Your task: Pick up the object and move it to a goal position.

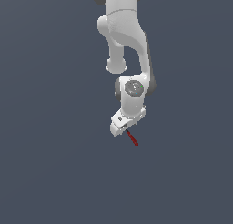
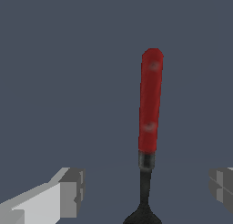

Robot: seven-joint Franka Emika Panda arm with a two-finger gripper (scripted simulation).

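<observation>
The object [image 1: 132,138] was a skinny little stick with a red shaft, sitting just below the middle of the exterior view and slanting down toward the exterior view's right. Up close in the wrist view, the object [image 2: 150,100] showed its red shaft, then a dark collar, then a thin black neck that widened into a black knob cut off by the frame's edge. No brand, label or writing could be read anywhere on it, and nothing on the arm either.

The gripper [image 1: 120,125] was right at the stick's upper end in the exterior view, though that view was too small to tell whether they touched. In the wrist view the gripper [image 2: 145,191] had its fingers spread wide, one grey pad [image 2: 73,191] on one side and the other [image 2: 221,187] at the far edge, with the stick's black neck running between them and clear gaps on both sides. So the jaws stood apart and weren't clamped on anything.

The white arm [image 1: 125,32] came down from the top centre of the exterior view, bent through a round wrist joint, and tilted the hand down toward the exterior view's left. Everything sat against a flat dark blue-grey background [image 1: 45,127].
</observation>
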